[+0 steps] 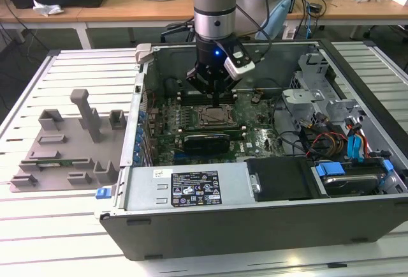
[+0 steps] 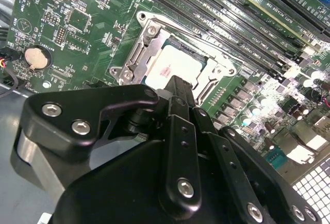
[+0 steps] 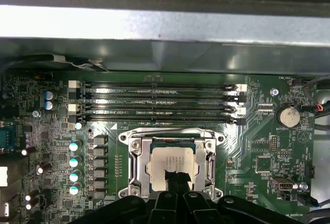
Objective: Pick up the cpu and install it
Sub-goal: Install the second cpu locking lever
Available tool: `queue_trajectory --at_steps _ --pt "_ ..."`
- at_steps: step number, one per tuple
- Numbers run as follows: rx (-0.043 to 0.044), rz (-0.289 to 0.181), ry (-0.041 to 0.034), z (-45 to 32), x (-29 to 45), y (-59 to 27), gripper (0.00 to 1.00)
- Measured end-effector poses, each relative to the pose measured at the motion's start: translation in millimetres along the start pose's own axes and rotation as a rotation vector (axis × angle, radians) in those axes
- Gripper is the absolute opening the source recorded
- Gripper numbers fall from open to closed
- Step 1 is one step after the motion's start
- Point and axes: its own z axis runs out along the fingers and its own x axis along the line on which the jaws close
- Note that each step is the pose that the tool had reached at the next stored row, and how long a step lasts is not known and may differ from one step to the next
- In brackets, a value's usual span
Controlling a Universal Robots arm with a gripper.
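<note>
- Up close in the second wrist view, the black gripper comes down to a narrow tip right over the cpu, which is sitting flat inside the socket frame on the motherboard.
- Fingers look pinched together into one point at the chip's near edge. Honestly can't tell if they're actually pressing on it or sitting just above it, and they aren't carrying anything.
- First wrist view shows the same: cpu seated in the socket frame, pale metal top showing, gripper tip covering a bit of one edge.
- Just past the socket there's a bank of long black memory slots, plus a round coin battery off to one side.
- Further out, the exterior view has the arm reaching straight down into the open computer case, gripper over the socket.
- Beside the case, on the exterior view's left, a grey moulded tray with upright posts sits on the slatted table.
- Wooden desks with cables at the very back.
</note>
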Motion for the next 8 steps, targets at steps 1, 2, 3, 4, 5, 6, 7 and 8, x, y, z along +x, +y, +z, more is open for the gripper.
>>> queue_trajectory --at_steps 1,2,3,4,5,6,7,8 --pt "0.0000 0.000 0.0000 0.0 0.0 -0.5 0.11" --pt "0.0000 0.000 0.0000 0.0 0.0 -1.2 0.11" --pt "0.0000 0.000 0.0001 0.1 0.1 -4.5 0.11" --pt "-0.0001 0.000 0.0000 0.3 0.1 -6.3 0.11" --pt "-0.0001 0.000 0.0000 0.3 0.1 -7.7 0.11" --pt "0.0000 0.000 0.0000 0.5 0.2 -12.3 0.11" --pt "-0.0001 0.000 0.0000 0.6 0.3 -15.7 0.11" --pt "0.0000 0.000 0.0000 0.7 0.3 -17.9 0.11"
